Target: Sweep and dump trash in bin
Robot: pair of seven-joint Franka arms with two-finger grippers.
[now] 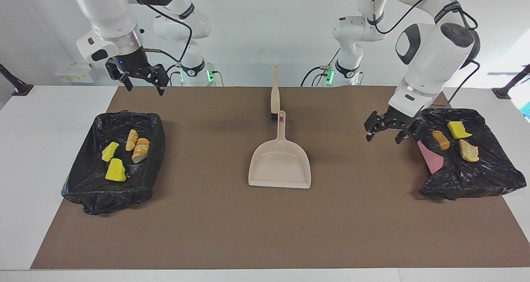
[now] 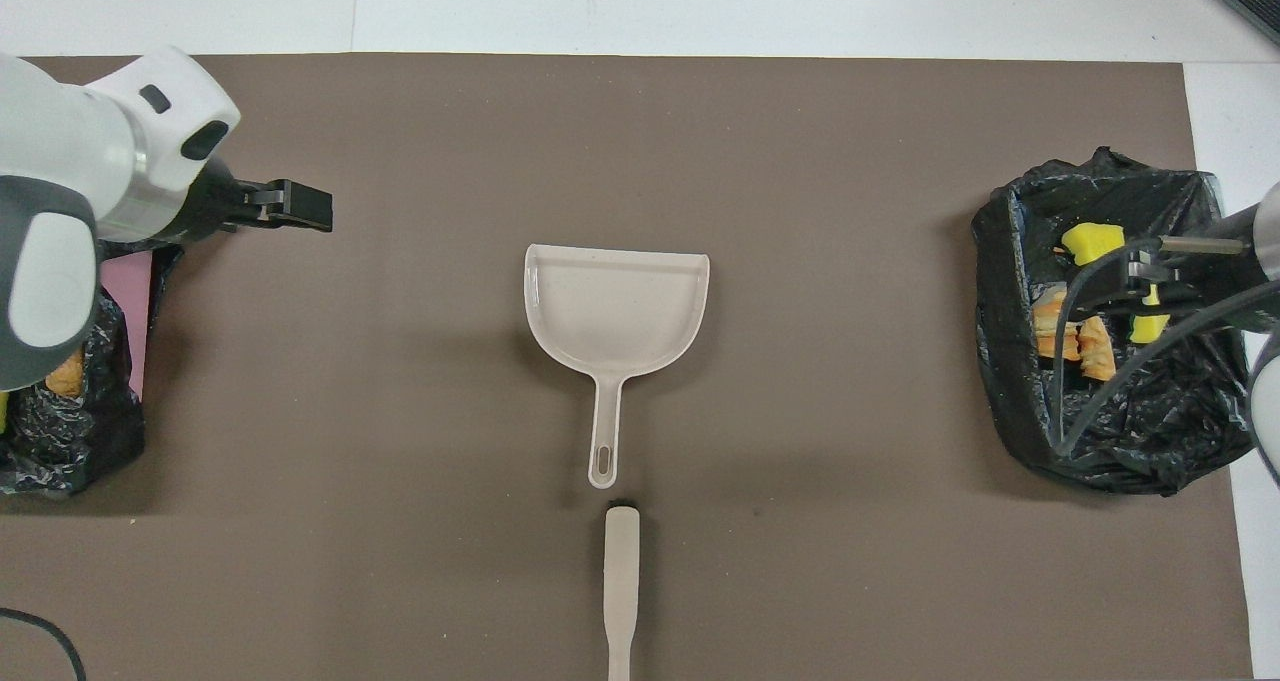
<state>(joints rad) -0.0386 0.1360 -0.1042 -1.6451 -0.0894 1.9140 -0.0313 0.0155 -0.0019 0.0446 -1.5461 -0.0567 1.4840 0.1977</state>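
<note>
**Both arms clear of the dustpan, all scraps binned**

The dustpan [image 1: 280, 165] lies flat at the middle of the brown mat [image 1: 232, 228], its mouth turned away from the robots and its handle pointing toward them. The brush [image 1: 274, 95] lies just nearer to the robots than the dustpan, in line with the handle and nearly touching its tip.

The trash is off the mat. Four scraps [image 1: 124, 153], two yellow and two bread-like, sit in the black-lined bin [image 1: 83, 182] well away from the dustpan toward the right arm's end of the table. Three more scraps [image 1: 455, 140] rest on the black bag of the second bin [image 1: 476, 182] toward the left arm's end, where a pink patch [image 1: 430, 157] shows under the bag.

The left gripper [image 1: 387, 128] hangs above the mat just beside the second bin's edge, on the dustpan's side of it, fingers spread and empty. The right gripper [image 1: 143, 80] hangs, fingers apart and empty, high over the first bin; that arm waits.

You appear to be at the closing step, since no scrap shows on the mat in either view. To finish well, lift the left gripper up and away without catching the loose bag, which could spill the three scraps resting near its rim. Leave dustpan and brush where they lie.
</note>
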